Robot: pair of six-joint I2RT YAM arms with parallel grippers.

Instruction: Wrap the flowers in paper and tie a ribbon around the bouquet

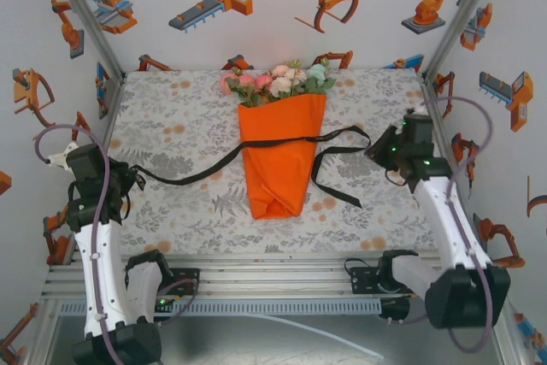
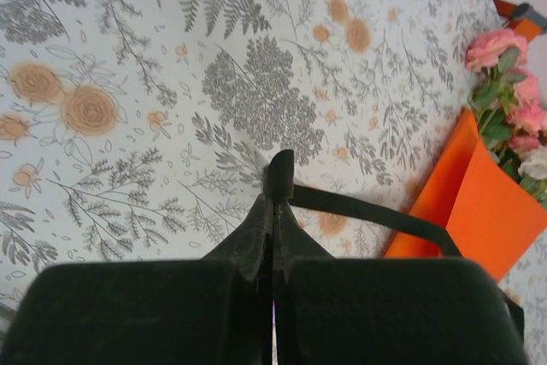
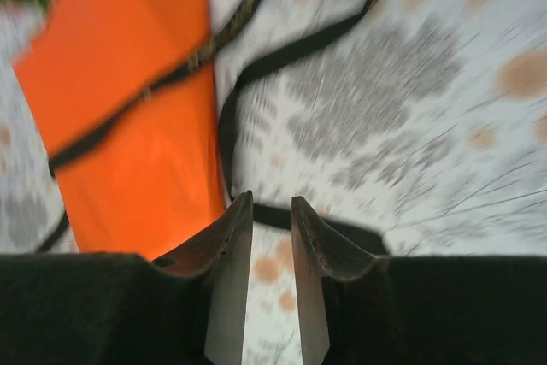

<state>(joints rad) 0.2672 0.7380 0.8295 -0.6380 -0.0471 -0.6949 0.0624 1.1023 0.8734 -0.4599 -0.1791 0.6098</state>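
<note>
The left tool point(image 2: 275, 181) pinches the ribbon point(image 2: 376, 215), which runs rightward across the bouquet point(image 1: 278, 179) toward the right tool point(image 3: 272, 204), slightly parted and empty.

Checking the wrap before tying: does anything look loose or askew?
The long black ribbon only drapes across the orange paper cone, untied; its right end loops slack on the printed tablecloth. The left gripper pinches its other end.

Left claw point(image 2: 275, 179) clamped on black ribbon point(image 2: 367, 215), ribbon running to orange paper point(image 2: 487, 211), pink flowers point(image 2: 513, 91) at right
</note>
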